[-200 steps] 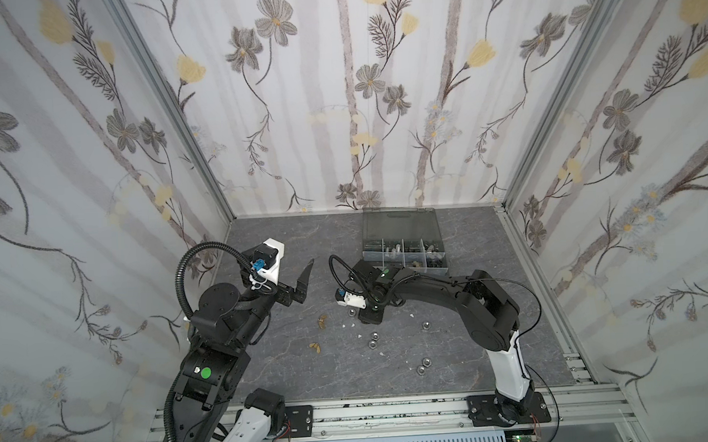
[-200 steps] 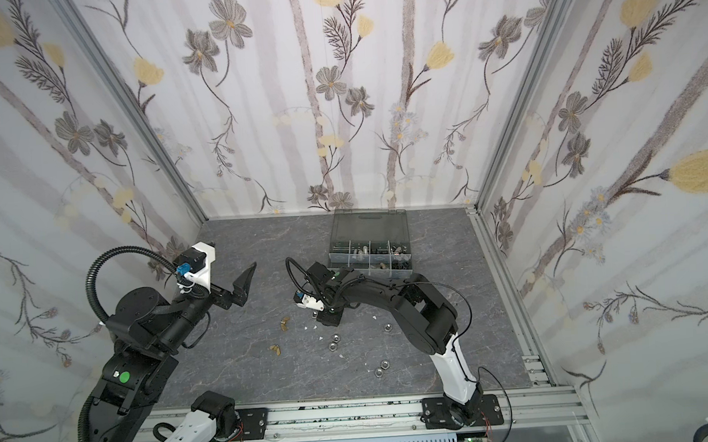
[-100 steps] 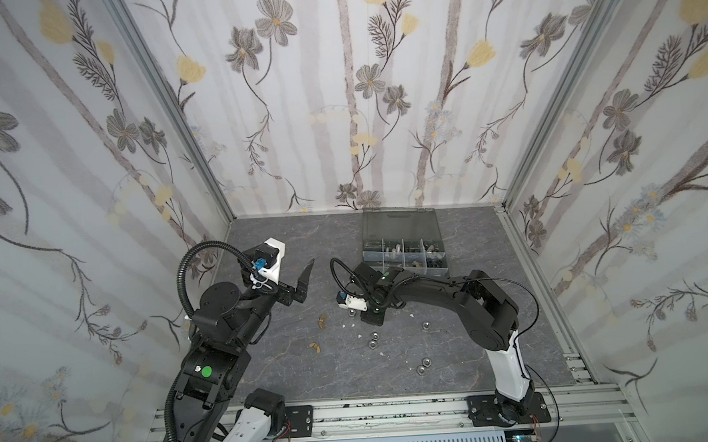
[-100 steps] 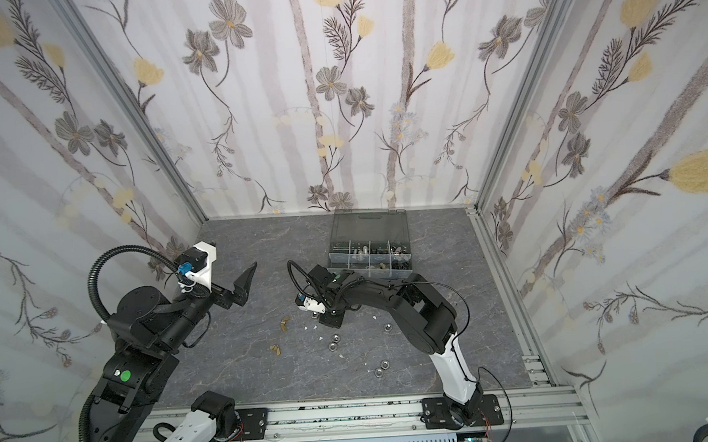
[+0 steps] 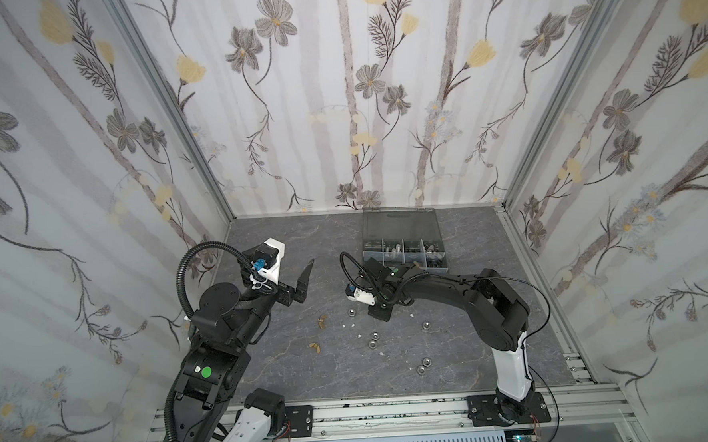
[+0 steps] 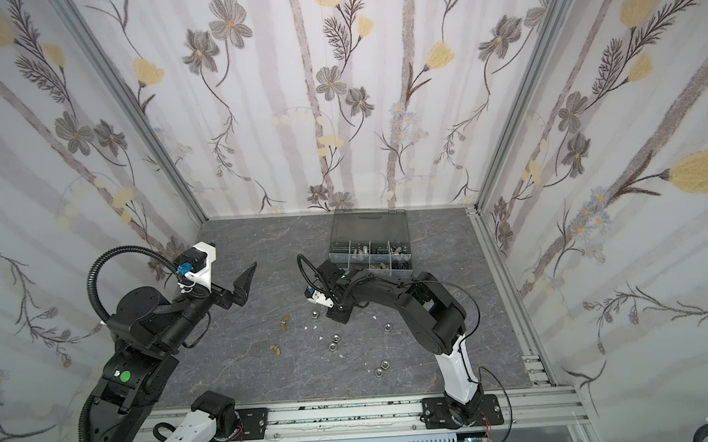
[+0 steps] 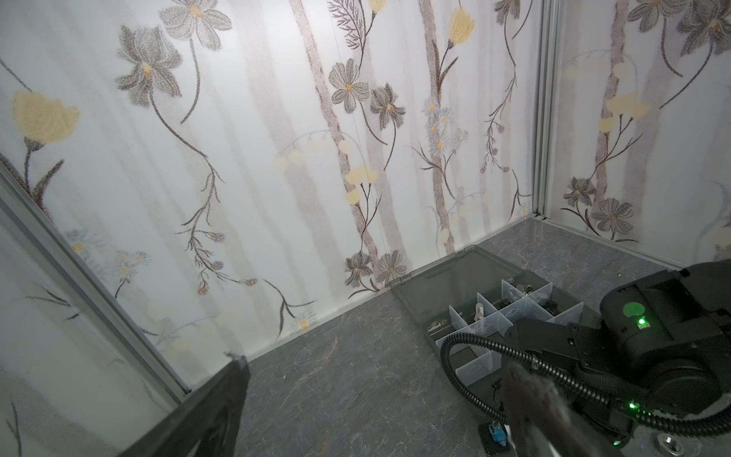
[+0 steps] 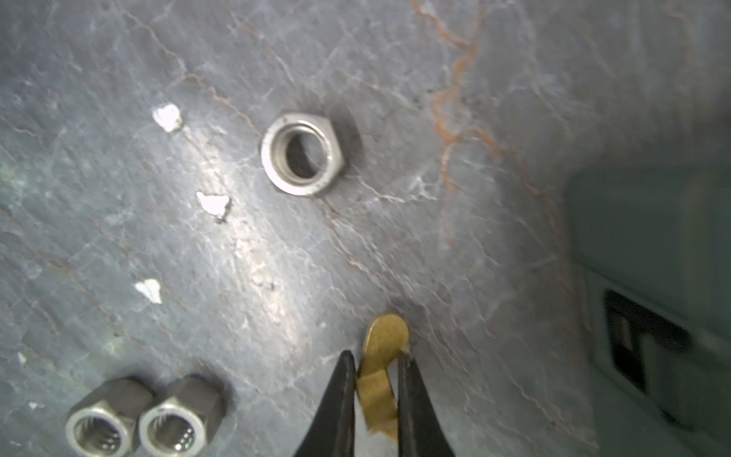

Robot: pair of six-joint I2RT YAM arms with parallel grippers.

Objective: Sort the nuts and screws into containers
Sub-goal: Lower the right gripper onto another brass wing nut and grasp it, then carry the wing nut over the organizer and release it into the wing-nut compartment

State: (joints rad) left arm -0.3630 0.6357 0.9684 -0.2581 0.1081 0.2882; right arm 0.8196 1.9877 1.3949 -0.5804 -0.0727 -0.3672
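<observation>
My right gripper (image 8: 376,358) has just closed. A second ago its fingers stood apart over the table (image 5: 352,380); now, in the right wrist view, the two black tips sit narrow with the brass wing nut (image 8: 387,330) pinched between them, one ear poking out past the tips. The arm itself has shifted a little to the right in both top views, and it is still moving. The gripper is low over the table, and I cannot tell whether the wing nut has left the surface. As I judge it, the pick is made and what remains is the lift and the carry to the open case (image 5: 400,223) at the back, just beyond my wrist. A thin ear is a slippery hold, so the nut could twist out on the way up. A silver hex nut (image 8: 303,153) lies flat nearby, a pair of nuts (image 8: 138,419) lies side by side, touching, and white flecks (image 8: 213,203) are scattered between. My left gripper (image 5: 303,281) hangs wide open and empty, well off to the side.
</observation>
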